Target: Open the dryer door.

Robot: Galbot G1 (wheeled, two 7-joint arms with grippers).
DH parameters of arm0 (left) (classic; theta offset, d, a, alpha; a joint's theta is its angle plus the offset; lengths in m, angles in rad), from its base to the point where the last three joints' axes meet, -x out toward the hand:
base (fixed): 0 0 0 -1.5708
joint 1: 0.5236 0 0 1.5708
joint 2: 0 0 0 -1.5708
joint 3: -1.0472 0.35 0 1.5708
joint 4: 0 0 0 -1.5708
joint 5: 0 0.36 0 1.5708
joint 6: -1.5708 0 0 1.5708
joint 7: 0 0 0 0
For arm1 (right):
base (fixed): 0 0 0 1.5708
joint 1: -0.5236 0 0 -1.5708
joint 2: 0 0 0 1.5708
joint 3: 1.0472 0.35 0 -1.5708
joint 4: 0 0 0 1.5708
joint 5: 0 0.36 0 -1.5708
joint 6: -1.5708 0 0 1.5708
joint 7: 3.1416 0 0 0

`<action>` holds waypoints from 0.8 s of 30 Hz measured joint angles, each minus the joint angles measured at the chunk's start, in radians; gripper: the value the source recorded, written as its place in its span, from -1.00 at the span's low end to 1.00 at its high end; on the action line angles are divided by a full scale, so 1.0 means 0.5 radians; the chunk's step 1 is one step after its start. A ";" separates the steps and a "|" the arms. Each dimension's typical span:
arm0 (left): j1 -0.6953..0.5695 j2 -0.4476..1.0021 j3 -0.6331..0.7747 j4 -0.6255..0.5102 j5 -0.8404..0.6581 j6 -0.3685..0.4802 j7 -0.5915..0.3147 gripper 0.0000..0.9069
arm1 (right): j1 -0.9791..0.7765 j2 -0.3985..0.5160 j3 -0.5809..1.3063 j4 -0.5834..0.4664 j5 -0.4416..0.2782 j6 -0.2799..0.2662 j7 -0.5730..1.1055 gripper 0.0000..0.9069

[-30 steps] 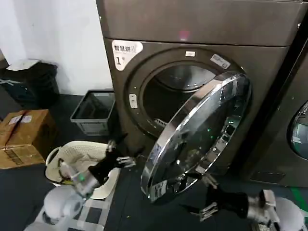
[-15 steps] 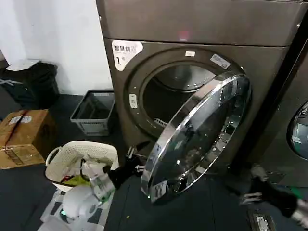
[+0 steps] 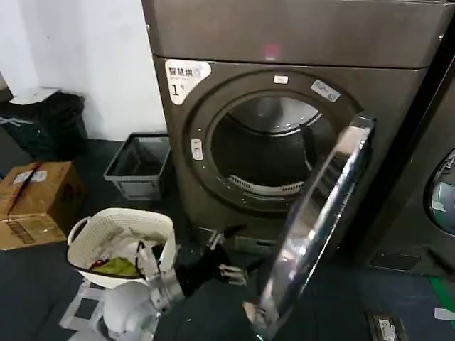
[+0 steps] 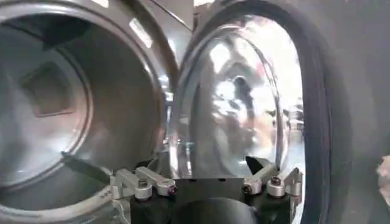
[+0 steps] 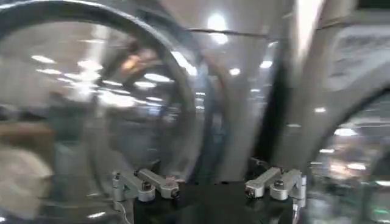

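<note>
The dryer door (image 3: 313, 227) is now seen almost edge-on, swung much wider than half a second ago, when its glass faced the head camera; the round opening of the dryer (image 3: 213, 106) is fully exposed. The left hand (image 3: 226, 264) is held low, just inside the door's lower rim, its fingers spread wide and empty. The right hand (image 5: 210, 182), withdrawn from beside the door, is likewise spread with nothing held. The opening is judged not yet complete.
</note>
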 joint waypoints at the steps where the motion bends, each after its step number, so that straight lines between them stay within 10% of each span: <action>1: -0.008 0.003 0.021 -0.002 0.001 -0.002 0.007 1.00 | -0.012 -0.005 0.033 0.008 0.025 -0.025 0.082 1.00; 14: -0.205 0.050 0.491 0.085 -0.096 -0.147 0.047 1.00 | -0.067 -0.105 0.360 0.015 0.425 -0.049 1.037 1.00; 24: -0.462 -0.004 0.878 0.234 -0.127 -0.173 0.043 1.00 | -0.146 -0.176 0.620 0.018 0.209 -0.049 1.511 1.00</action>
